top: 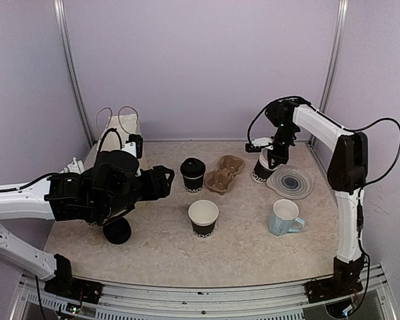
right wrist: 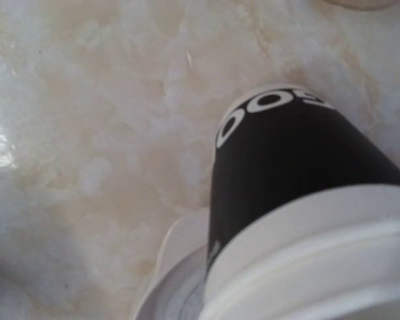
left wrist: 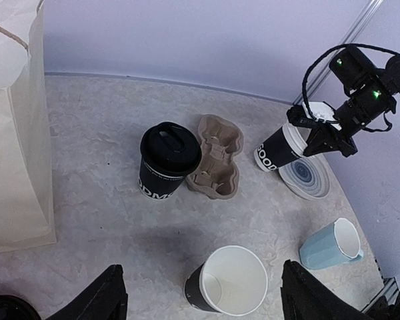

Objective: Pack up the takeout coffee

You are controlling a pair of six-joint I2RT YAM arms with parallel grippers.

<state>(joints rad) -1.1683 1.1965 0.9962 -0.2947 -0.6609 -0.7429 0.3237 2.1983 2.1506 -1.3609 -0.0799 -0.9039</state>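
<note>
Black and lidless, one paper cup [top: 203,218] stands near the front edge of the counter [top: 253,257], a loose lid [top: 117,231] toward the left edge, a light-blue mug [top: 285,217] toward the right. My left end effector [top: 165,181] hangs released over the left side. Farther back, a lidded cup [top: 193,175] stands just beside a cardboard carrier [top: 225,173]. My right end effector [top: 272,156] is clenched on the rim of a tilted cup [top: 260,172] by a striped plate [top: 297,185]. A paper bag [top: 120,132] fills the far left corner.
</note>
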